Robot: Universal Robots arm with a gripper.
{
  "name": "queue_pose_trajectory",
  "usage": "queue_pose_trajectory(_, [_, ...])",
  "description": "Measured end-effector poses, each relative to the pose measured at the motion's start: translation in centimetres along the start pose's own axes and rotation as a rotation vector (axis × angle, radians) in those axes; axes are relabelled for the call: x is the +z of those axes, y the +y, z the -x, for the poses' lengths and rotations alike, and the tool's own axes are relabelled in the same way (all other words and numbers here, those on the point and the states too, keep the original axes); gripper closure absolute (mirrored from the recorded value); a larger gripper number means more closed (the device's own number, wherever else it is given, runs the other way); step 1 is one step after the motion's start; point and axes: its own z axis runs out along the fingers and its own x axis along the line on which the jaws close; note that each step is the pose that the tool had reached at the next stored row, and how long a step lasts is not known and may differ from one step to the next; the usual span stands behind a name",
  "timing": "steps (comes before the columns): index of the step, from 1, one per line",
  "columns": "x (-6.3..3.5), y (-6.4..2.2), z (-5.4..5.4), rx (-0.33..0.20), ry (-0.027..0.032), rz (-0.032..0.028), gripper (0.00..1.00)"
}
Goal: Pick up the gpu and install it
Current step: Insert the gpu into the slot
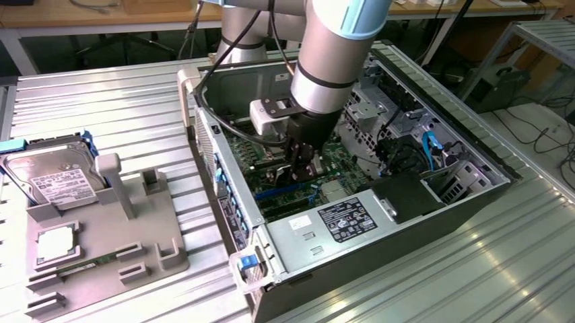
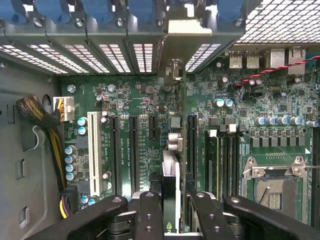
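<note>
GPU first: your thin dark circuit card (image 2: 171, 185) with its pale metal bracket strip stands edge-on in the wrist view, pinched between the black fingers (image 2: 150, 215) of the gripper (image 2: 172, 220). It sits upright over the green motherboard (image 2: 150, 110), lined up along the row of long black expansion slots (image 2: 134, 150), with its bracket end reaching toward the perforated metal rear panel (image 2: 110, 55) of the case. You cannot tell from either view whether its lower edge is already seated in a slot or just above one.

In the exterior view you see the silver-and-blue robot arm (image 1: 328, 60) reaching down into the open grey computer tower (image 1: 359, 229), which lies on its side on the ribbed aluminium table (image 1: 108, 114). The gripper (image 1: 303, 165) is deep inside the case, just above the motherboard, clamped partway closed on the card.

Beside the slots, a white PCI connector (image 2: 93, 150) runs parallel to the black ones, and a bundle of yellow and black wires (image 2: 47, 130) curves along the board's edge. The empty CPU socket (image 2: 272, 182) with its metal frame lies on the far side of the memory slots.

On the exterior view's left, a grey plastic parts holder (image 1: 99, 235) rests on the table, well apart from the case. It carries a silver boxy hard drive with a white label (image 1: 54, 178) and a slim green memory stick (image 1: 85, 262).
</note>
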Motion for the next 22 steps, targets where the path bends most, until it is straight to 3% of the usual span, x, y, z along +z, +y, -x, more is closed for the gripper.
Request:
queue_pose_trajectory(12, [0.71, 0.15, -0.03, 0.0, 0.0002, 0.0002, 0.73])
queue_pose_trajectory(22, [0.37, 0.25, -0.01, 0.0, -0.0005, -0.0003, 0.73])
